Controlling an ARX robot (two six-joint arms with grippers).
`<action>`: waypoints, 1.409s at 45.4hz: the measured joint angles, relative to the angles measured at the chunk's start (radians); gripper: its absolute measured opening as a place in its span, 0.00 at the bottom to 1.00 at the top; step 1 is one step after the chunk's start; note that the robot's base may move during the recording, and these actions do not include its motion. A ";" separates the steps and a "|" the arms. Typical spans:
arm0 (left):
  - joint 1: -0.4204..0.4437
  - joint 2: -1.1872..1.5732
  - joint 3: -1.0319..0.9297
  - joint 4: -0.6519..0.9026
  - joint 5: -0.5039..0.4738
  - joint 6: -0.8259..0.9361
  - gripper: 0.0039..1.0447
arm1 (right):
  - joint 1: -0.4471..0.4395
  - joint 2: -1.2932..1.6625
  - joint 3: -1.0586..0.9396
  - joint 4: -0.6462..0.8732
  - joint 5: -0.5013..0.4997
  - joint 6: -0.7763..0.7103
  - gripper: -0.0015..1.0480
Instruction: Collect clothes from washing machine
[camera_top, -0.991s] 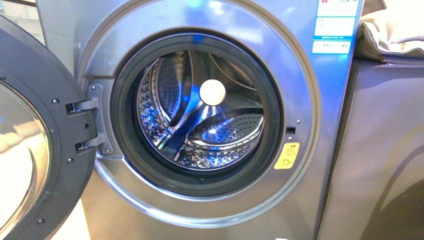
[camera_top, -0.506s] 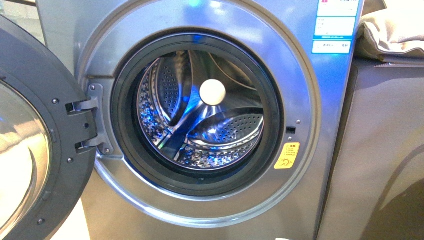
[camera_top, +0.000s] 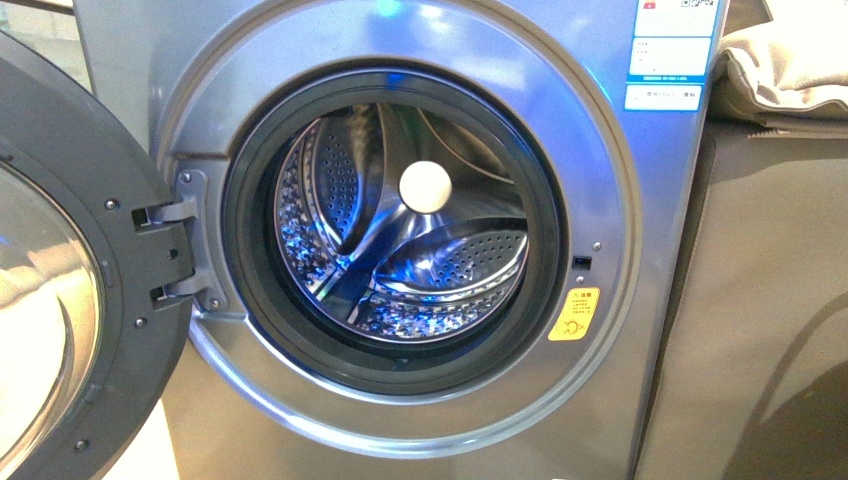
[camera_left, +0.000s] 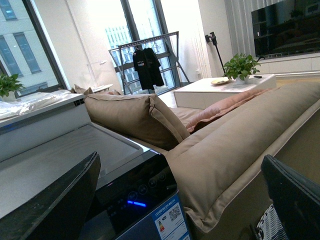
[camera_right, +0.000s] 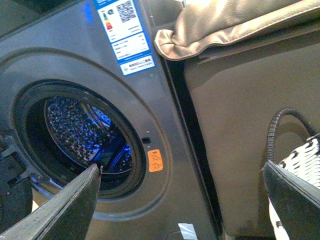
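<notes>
The washing machine (camera_top: 640, 200) fills the front view, grey, with its porthole door (camera_top: 90, 250) swung open to the left. The steel perforated drum (camera_top: 440, 260) is lit blue, and no dark garment shows in it. The only clothes in view hang on a rack in the background. An orange sticker (camera_top: 575, 313) sits right of the opening. Neither gripper shows in the front view. My left gripper (camera_left: 180, 200) is open and empty above the washer's black top panel (camera_left: 135, 195). My right gripper (camera_right: 180, 200) is open and empty in front of the washer (camera_right: 125, 100), right of the drum (camera_right: 80, 130).
A beige sofa side (camera_top: 770, 300) stands right against the washer, with a cushion (camera_top: 790, 60) on top. A white woven basket with black marks (camera_right: 305, 160) and a ribbed cable (camera_right: 280, 125) show by my right gripper. A coffee table (camera_left: 225, 90) stands beyond.
</notes>
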 joint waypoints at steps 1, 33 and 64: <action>0.000 0.000 0.000 0.000 0.000 0.000 0.94 | 0.034 -0.038 -0.011 -0.018 0.039 -0.005 0.92; 0.036 0.135 0.264 -0.274 -0.211 -0.186 0.94 | 0.402 -0.586 -0.225 -0.495 0.551 -0.344 0.02; 0.396 0.087 0.449 -0.547 -0.394 -0.342 0.93 | 0.402 -0.658 -0.278 -0.496 0.553 -0.344 0.02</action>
